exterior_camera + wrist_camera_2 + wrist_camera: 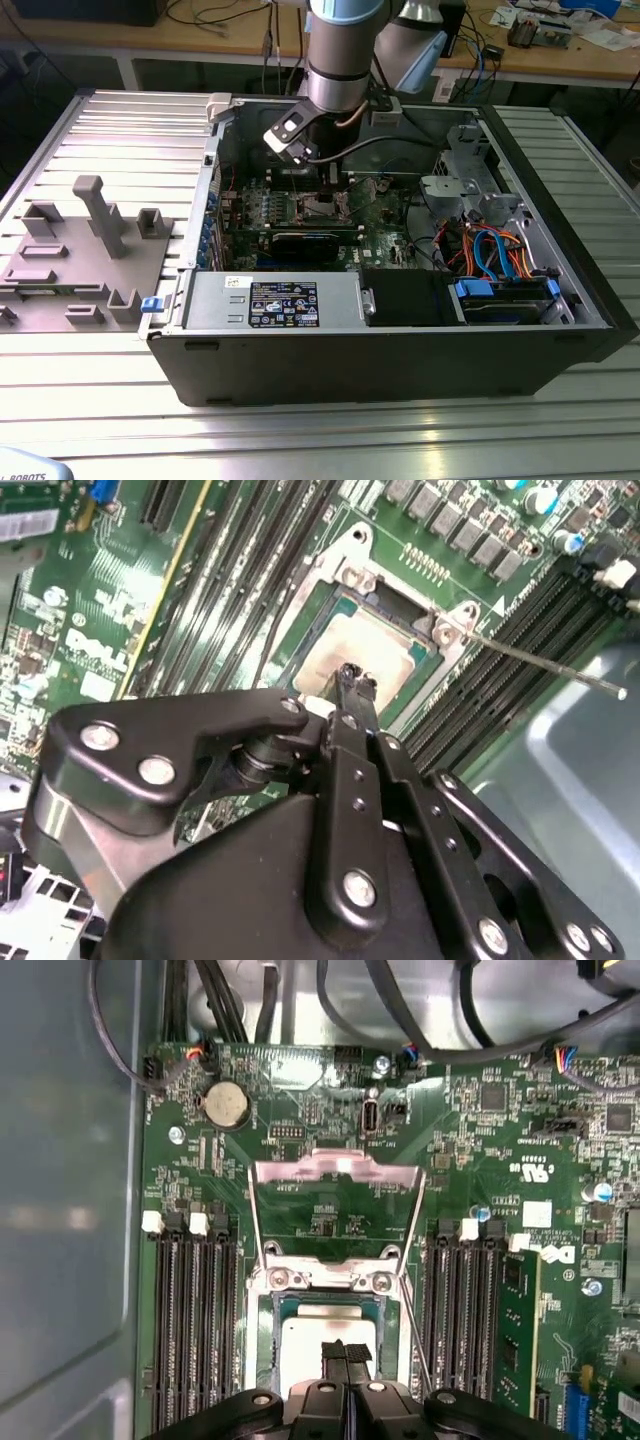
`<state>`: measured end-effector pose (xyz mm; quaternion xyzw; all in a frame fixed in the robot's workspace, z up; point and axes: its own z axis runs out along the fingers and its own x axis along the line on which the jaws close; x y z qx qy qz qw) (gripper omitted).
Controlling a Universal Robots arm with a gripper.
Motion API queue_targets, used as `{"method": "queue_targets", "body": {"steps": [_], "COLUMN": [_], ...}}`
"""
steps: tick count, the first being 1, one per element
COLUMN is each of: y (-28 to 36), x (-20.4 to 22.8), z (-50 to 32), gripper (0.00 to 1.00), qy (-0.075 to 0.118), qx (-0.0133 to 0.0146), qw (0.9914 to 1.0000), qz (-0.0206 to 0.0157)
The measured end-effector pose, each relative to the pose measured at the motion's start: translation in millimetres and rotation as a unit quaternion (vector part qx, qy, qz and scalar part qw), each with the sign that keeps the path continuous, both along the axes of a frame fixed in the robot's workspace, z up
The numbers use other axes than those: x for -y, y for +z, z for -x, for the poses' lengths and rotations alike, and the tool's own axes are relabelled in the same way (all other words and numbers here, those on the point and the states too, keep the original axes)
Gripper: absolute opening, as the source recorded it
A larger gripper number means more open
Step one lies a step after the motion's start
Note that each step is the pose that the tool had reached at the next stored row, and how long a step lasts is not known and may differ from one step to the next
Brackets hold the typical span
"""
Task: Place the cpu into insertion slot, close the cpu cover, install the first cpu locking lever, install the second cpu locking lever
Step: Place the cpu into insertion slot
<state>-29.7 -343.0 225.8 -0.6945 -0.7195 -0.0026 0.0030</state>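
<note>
Silver-topped cpu is already sitting down in the insertion slot, as far as I can tell from both wrist views. It looks flat and square to the dark rim, not cocked up on a corner.

The claw hangs right over the chip with its two black fingers pressed together. I can't see anything pinched between them. The tips are at or just above the metal top, and I honestly can't tell if they touch.

The cpu cover is flipped open, swung back on its hinge away from the socket, so you see green board through its big cut-out. A thin wire locking lever stands on each side of the cover, both unlatched. In the second wrist view one of them sticks out over the memory slots.

Handling-wise, my guess:
- The chip is light and stiff, but the socket contacts under it are super fragile, so take it by the edges only and don't slide it.
- The cover is thin springy sheet metal. I'd push on the free edge, not the hinge side.
- The levers are skinny and slippery and probably fight back, so a claw could skate off them.

In the exterior view the whole thing is an open computer case lying on a ribbed aluminium table.
</note>
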Motion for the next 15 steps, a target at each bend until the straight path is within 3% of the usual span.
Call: {"method": "queue_targets", "body": {"steps": [4, 9, 15], "y": [14.8, 26.8, 33.0], "x": [0.0, 0.0, 0.0], "z": [-3.5, -3.9, -4.0], "gripper": [0.11, 0.11, 0.11], "qy": [0.0, 0.0, 0.0], "qx": [-0.0018, -0.002, -0.002], "qw": [1.0, 1.0, 1.0], "qz": [0.0, 0.0, 0.0]}}
